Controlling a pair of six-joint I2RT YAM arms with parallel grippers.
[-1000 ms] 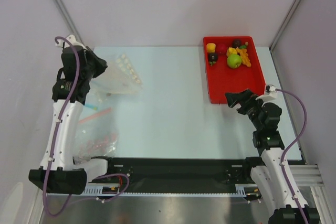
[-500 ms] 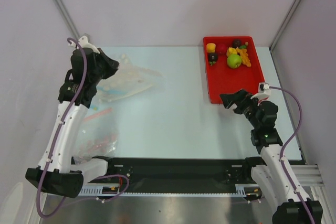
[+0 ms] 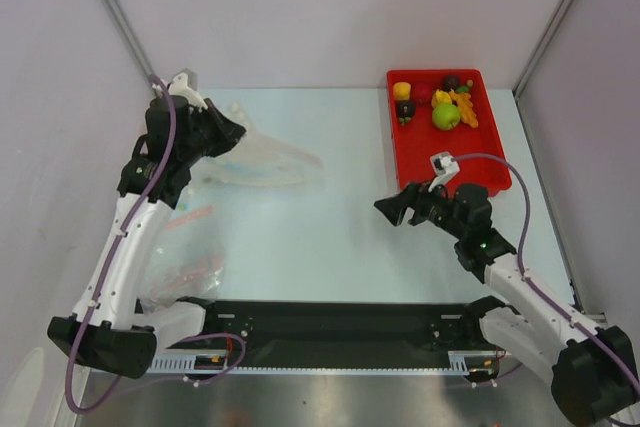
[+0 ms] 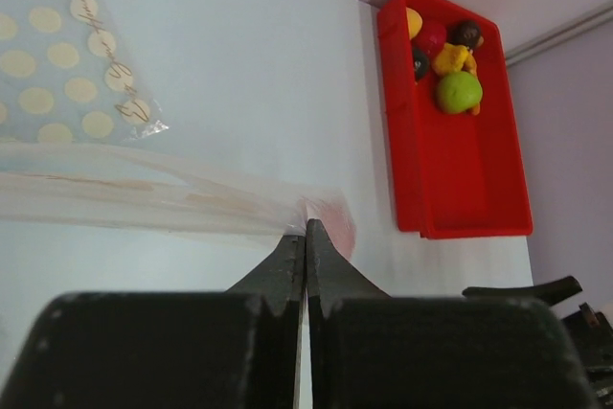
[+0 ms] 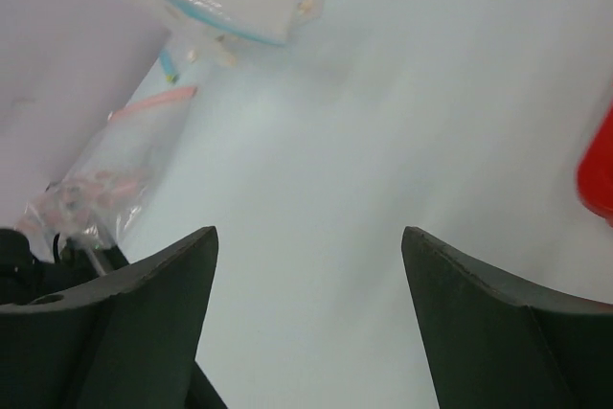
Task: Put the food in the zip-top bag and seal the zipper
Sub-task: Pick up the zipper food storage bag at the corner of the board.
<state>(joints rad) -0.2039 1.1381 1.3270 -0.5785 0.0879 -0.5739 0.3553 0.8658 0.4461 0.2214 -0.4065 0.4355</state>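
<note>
The left gripper [image 3: 235, 135] pinches the zip-top bag [image 3: 272, 158], its length stretching rightward toward the spread-jawed right gripper [image 3: 388, 211] — the nearer arm to the food [image 3: 440, 102] in the red tray [image 3: 455, 162].

pale table [image 3: 330, 227]: red tray [image 3: 455, 157], pink-strip bags [image 3: 185, 269]

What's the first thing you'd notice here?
The bright red tray at the far right of the table, with colourful toy food piled at its far end. Next, the left gripper pinching a clear bag stretched over the left side, while the right gripper hangs open near the tray.
</note>
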